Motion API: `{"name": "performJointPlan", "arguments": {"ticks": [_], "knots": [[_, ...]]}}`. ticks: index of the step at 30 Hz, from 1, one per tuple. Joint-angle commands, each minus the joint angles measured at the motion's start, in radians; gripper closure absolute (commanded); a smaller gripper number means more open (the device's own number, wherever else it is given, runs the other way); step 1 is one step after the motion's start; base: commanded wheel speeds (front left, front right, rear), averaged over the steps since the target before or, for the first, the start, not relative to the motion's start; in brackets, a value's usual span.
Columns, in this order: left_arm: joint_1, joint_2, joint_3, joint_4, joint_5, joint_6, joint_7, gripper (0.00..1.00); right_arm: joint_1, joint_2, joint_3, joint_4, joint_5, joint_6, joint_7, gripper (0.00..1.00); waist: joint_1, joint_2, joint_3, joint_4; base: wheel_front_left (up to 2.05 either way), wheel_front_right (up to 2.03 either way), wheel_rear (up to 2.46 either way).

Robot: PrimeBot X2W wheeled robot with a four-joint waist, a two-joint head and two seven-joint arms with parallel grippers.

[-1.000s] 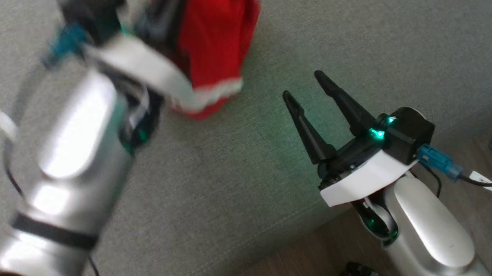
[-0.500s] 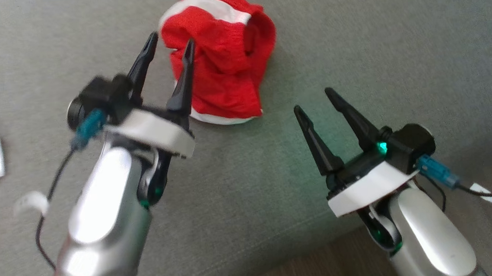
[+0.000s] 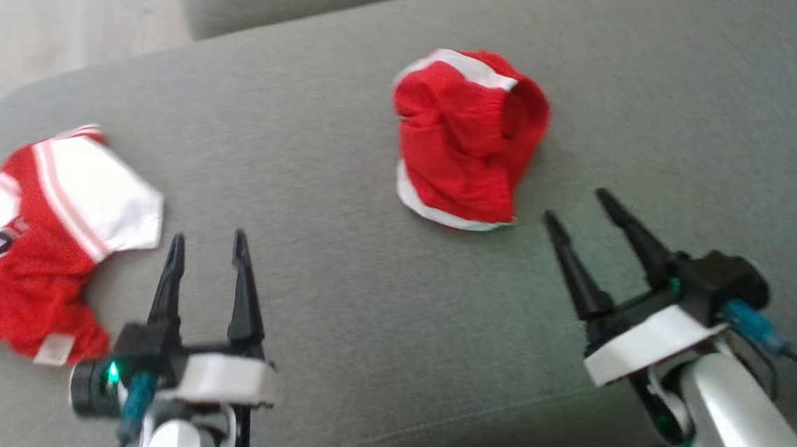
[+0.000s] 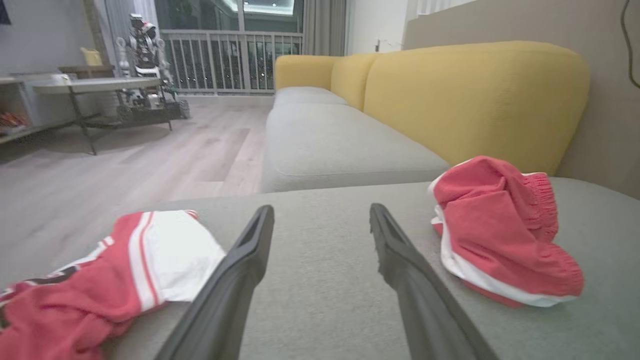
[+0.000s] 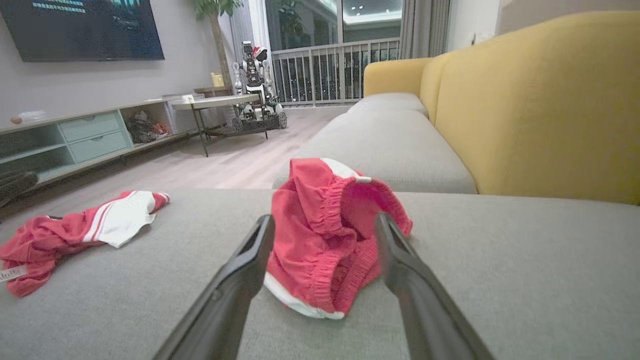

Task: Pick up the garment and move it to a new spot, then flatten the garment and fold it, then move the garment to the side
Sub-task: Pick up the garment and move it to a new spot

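The garment, red shorts with white trim, lies crumpled in a heap on the grey sofa cushion. My left gripper stands open at the lower left, well clear of it, with nothing between its fingers. In the left wrist view the garment sits to the right of the open left gripper. My right gripper is open just in front of the heap, apart from it. Through the right wrist view the garment shows beyond the spread fingers of the right gripper.
A red and white jersey lies crumpled at the cushion's left end, close to my left gripper. The yellow backrest rises behind the seat. Wooden floor, a low table and a TV cabinet lie beyond the sofa.
My left gripper opened, let go of the garment and drew back to the lower left. The garment now rests on the cushion. The head camera has shifted.
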Motion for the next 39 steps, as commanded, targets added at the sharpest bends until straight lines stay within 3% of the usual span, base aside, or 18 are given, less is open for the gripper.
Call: {"name": "performJointPlan", "arguments": {"ticks": [1,7,14,39], "knots": [[-0.016,0.001,0.040,-0.046,0.015,0.012,-0.006,0.00,-0.002,0.007,0.006,-0.047,-0.007,0.000,-0.009,0.00,0.0000,0.0000,-0.036,0.049,0.00,0.00,0.00],[0.095,-0.005,0.039,-0.101,0.054,0.043,-0.006,0.00,0.075,0.007,-0.060,-0.081,-0.033,0.000,-0.009,0.00,0.0000,0.0000,-0.067,0.111,0.00,0.00,0.00],[0.184,-0.007,0.005,-0.108,0.090,0.036,-0.006,0.00,0.140,0.007,-0.084,-0.054,-0.037,0.000,-0.009,0.00,0.0000,0.0000,-0.113,0.137,0.00,0.00,0.00],[0.206,-0.005,-0.008,-0.111,0.130,0.041,-0.006,0.00,0.138,0.007,-0.066,-0.006,-0.018,0.000,-0.009,0.00,0.0000,0.0000,-0.142,0.108,0.00,0.00,0.00]]}}
